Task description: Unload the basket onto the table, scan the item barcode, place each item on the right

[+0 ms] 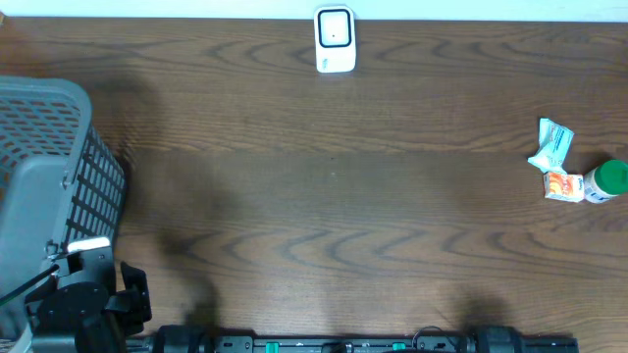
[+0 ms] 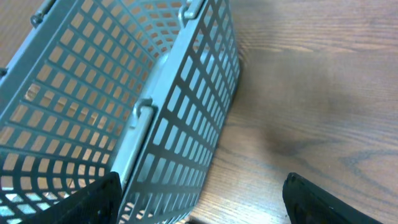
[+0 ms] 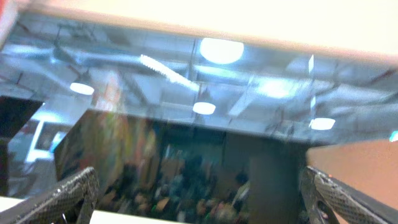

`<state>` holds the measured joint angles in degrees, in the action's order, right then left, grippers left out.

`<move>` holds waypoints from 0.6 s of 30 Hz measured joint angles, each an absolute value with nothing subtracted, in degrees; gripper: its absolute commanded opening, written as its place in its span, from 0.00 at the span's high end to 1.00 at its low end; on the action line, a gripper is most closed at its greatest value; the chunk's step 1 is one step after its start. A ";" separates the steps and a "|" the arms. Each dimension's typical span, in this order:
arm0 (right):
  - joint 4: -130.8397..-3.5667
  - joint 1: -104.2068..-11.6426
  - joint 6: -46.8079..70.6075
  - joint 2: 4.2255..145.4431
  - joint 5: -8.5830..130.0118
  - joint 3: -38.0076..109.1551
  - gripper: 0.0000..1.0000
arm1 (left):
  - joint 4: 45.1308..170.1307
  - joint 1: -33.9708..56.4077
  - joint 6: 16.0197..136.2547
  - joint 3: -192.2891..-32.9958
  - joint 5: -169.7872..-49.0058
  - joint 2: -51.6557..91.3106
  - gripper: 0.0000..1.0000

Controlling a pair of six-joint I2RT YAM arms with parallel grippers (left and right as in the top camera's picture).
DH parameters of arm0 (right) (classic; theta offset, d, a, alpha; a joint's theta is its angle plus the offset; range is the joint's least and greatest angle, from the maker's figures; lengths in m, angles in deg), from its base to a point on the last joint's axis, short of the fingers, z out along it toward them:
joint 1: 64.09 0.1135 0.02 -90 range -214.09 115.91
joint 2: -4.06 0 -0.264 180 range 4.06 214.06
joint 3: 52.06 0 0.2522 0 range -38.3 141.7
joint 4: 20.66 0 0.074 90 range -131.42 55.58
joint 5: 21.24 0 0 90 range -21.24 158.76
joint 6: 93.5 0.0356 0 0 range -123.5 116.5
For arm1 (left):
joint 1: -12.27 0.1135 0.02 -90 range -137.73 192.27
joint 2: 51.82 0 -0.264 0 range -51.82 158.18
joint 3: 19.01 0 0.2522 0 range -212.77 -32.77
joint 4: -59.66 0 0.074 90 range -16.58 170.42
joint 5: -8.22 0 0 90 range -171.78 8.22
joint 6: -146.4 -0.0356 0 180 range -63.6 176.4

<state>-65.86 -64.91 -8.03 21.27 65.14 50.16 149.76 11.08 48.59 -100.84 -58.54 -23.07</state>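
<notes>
A white barcode scanner point(image 1: 335, 39) stands at the table's far edge, near the middle. Three small items lie together at the right edge: a crumpled white and teal packet point(image 1: 551, 144), a small orange and white box point(image 1: 562, 184) and a green-capped white bottle point(image 1: 606, 180). No barcode can be made out. My left gripper point(image 2: 199, 199) is open at the near left corner, its fingers either side of the grey basket's wall, holding nothing. In the right wrist view my right gripper point(image 3: 199, 193) is open and empty, pointing up at the room and ceiling lights.
A grey mesh basket point(image 1: 44, 167) fills the left side of the table, and its near wall point(image 2: 186, 124) is close in front of my left gripper. Brown wood tabletop point(image 1: 334, 206) spreads between the basket and the items.
</notes>
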 measured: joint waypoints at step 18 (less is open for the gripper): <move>-86.10 -64.91 -16.69 10.50 68.13 39.93 0.01 | 149.72 11.08 48.59 -100.84 -58.54 -23.09 0.17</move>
